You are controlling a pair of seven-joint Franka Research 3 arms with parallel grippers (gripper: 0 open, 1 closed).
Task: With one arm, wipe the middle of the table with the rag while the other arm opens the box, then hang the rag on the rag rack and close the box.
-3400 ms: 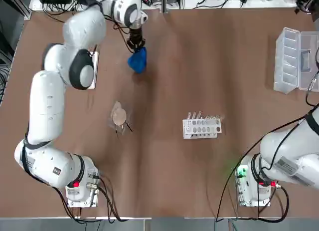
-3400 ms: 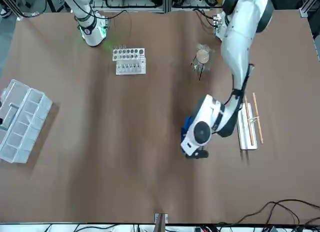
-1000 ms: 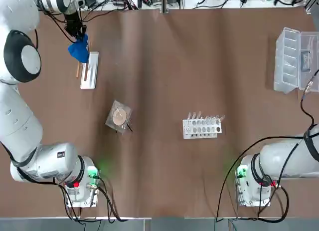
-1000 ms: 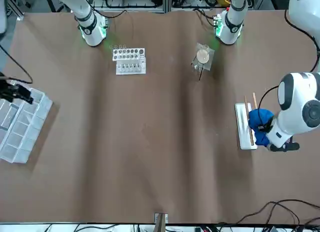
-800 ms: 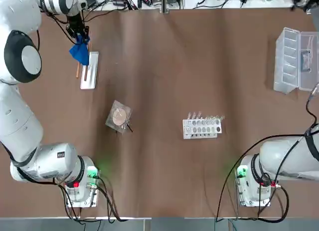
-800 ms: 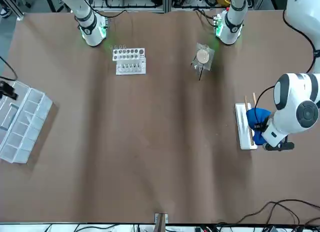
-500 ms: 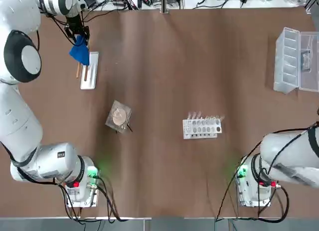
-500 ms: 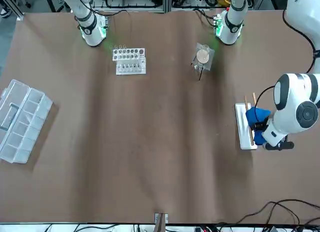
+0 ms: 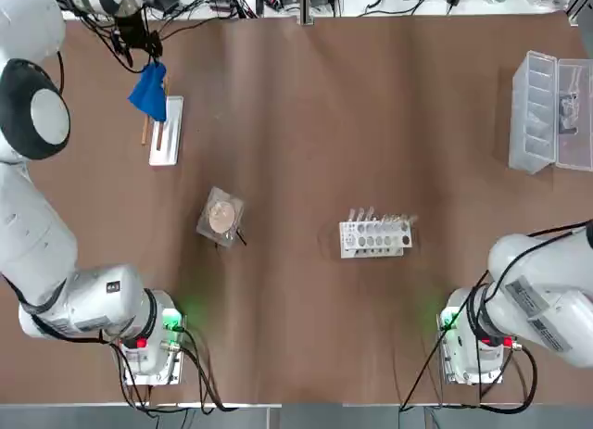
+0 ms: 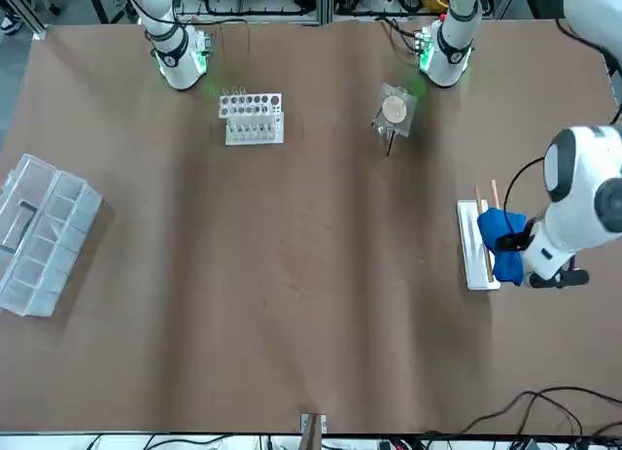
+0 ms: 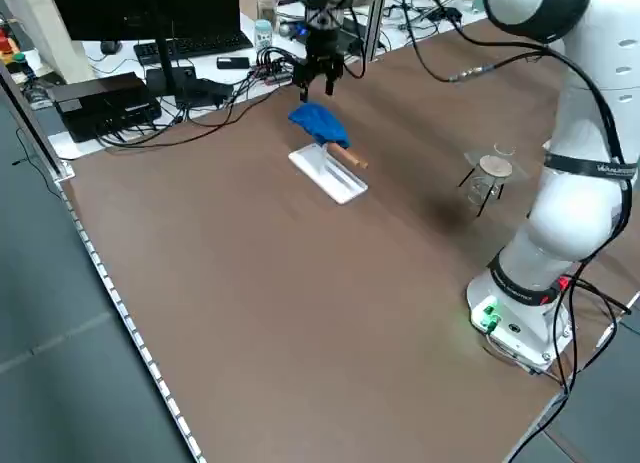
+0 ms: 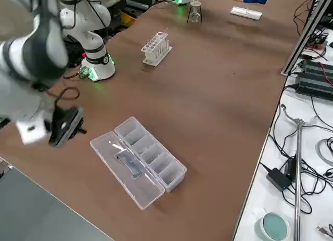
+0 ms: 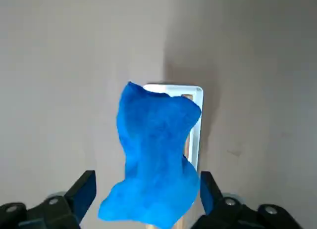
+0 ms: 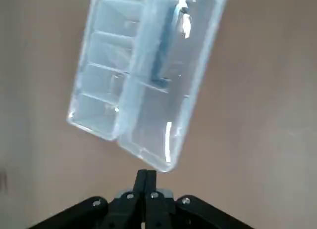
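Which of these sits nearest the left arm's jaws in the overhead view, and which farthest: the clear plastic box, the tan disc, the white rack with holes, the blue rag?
1. Blue rag: right by the left gripper, draped over the wooden rods.
2. Tan disc: left part of the table.
3. White rack with holes: right of centre.
4. Clear plastic box: far right.

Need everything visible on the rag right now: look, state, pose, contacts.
The rag is a small bright blue cloth, soft-looking, with an uneven outline and shallow folds. It hangs draped over the two thin wooden rods of the rag rack, at the far left of the table, and partly hides the rods and the white base. Its lower edges hang loose. The left gripper is open well above it, not touching the cloth.
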